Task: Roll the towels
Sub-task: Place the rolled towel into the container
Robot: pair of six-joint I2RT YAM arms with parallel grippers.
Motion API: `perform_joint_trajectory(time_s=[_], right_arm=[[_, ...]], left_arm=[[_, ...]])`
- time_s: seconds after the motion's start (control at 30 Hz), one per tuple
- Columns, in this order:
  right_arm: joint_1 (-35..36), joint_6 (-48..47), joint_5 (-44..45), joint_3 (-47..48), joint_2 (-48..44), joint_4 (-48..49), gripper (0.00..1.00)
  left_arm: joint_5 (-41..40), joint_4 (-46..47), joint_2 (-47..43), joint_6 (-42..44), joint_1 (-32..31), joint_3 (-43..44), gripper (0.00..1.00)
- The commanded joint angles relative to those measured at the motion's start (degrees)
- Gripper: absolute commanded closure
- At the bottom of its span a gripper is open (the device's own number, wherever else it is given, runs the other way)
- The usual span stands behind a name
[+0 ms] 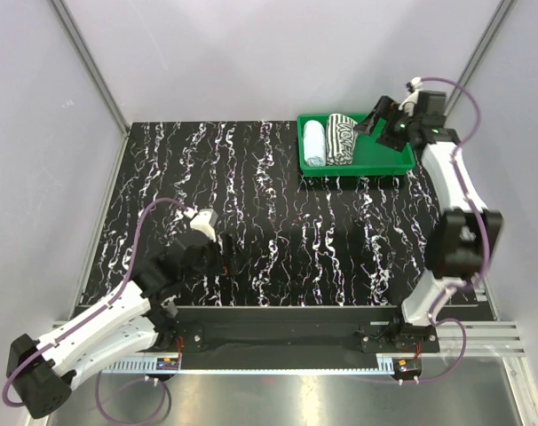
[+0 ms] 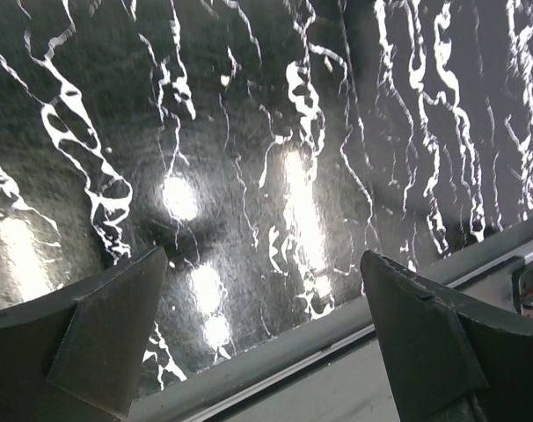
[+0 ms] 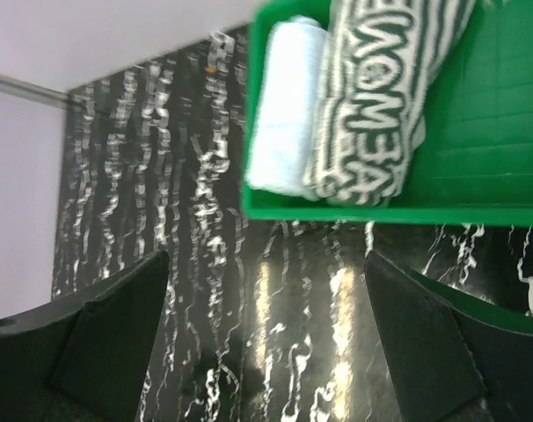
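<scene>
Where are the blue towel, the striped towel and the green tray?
blue towel (image 1: 314, 142): top external view, middle of its upper side.
striped towel (image 1: 343, 139): top external view, middle of its upper side.
green tray (image 1: 375, 153): top external view, bare floor right of the towels.

My fingers (image 2: 99, 343) look matt black. The table (image 1: 251, 204) is glossy. The blue towel (image 1: 314, 142) and striped towel (image 1: 342, 139) are soft cloth; the tray (image 1: 384, 158), smooth plastic.

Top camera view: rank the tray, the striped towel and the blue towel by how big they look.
Largest to smallest:
1. tray
2. striped towel
3. blue towel, about as long as the striped one but narrower
</scene>
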Motion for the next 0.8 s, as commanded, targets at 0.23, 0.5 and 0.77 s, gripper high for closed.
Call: perform_joint_trajectory(time_s=[0.23, 0.5, 0.77], right_arm=[[6.62, 0.19, 5.86, -28.81, -39.01, 11.31, 0.00], [7.16, 0.71, 9.38, -34.28, -53.45, 3.57, 0.00], [7.16, 5.11, 7.89, -38.15, -60.75, 1.55, 0.00]], left_arm=[[-13.03, 2.16, -4.11, 2.73, 0.27, 5.29, 0.01], [-26.75, 17.70, -10.35, 12.28, 0.27, -5.07, 0.01], [-37.90, 34.64, -12.21, 17.23, 0.27, -14.30, 0.03]])
